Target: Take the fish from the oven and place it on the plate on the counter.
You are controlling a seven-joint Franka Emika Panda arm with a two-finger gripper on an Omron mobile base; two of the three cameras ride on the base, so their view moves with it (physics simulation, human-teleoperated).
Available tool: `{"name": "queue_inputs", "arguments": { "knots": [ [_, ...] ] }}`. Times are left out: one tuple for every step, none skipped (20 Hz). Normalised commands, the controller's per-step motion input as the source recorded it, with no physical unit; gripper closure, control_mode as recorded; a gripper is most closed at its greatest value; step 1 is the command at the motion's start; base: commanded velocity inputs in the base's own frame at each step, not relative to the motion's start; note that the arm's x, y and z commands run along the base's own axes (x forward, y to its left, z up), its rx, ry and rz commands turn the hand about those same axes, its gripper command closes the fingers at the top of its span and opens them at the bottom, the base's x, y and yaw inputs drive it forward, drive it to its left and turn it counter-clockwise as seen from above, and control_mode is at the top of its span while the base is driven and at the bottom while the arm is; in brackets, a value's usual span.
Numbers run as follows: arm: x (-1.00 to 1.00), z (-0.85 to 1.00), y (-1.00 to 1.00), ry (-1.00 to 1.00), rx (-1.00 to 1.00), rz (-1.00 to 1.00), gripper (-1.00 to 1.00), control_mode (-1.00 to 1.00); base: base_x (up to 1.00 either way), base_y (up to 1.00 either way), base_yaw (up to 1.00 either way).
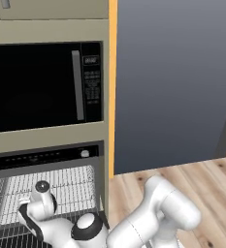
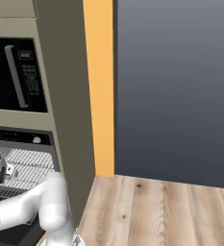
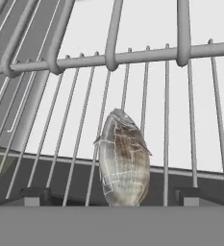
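Grey wire rods of the oven rack (image 3: 132,57) are seen close up in the hand view, and on them lies the small pale tan-grey fish (image 3: 123,161), its slender body lengthwise along the rods with the pointed end away from the camera. The two dark fingertips of the gripper (image 3: 112,196) are seen at the bottom of that view, spread wide apart, one on each side of the fish (nothing is clamped between them, and no contact with the fish can be made out). In the left base view the white arm with dark joints (image 1: 148,218) is bent low and reaches leftward into the wide black-fronted oven (image 1: 46,160), whose cavity stands open with wire racks showing below the control strip and its small silver knob (image 1: 85,153). A black microwave with a vertical grey handle and keypad (image 1: 41,85) is built into the beige cabinet column (image 1: 46,31) directly above the oven. In the right base view the same column is flanked by an orange vertical strip (image 2: 100,86), beside a large dark grey panel (image 2: 176,86), and a light wooden plank floor (image 2: 156,211) lies in front.
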Motion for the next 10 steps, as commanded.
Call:
{"name": "queue_inputs", "arguments": {
  "knots": [
    [0.11, -0.10, 0.00, -0.04, 0.00, -0.01, -1.00, -1.00, 0.00, 0.00, 0.00],
    [0.10, -0.19, 0.00, -0.04, 0.00, -0.01, -1.00, -1.00, 0.00, 0.00, 0.00],
    [0.05, -0.27, 0.00, -0.04, 0.00, -0.01, -1.00, -1.00, 0.00, 0.00, 0.00],
    [0.00, -0.35, 0.00, -0.04, 0.00, -0.01, -1.00, -1.00, 0.00, 0.00, 0.00],
    [0.00, -0.49, 0.00, -0.01, 0.00, -0.01, -1.00, -1.00, 0.00, 0.00, 0.00],
    [0.00, -0.61, 0.00, 0.00, 0.00, -0.01, -1.00, -1.00, 0.00, 0.00, 0.00],
    [0.00, -0.64, 0.00, 0.00, 0.00, -0.01, -1.00, -1.00, 0.00, 0.00, 0.00],
    [0.00, -0.65, 0.00, 0.00, 0.00, -0.01, -1.00, -1.00, 0.00, 0.00, 0.00],
    [0.00, -0.63, 0.00, 0.00, 0.00, -0.01, -1.00, -1.00, 0.00, 0.00, 0.00],
    [0.00, -0.61, 0.00, 0.00, 0.00, -0.01, -1.00, -1.00, 0.00, 0.00, 0.00]
  ]
}}
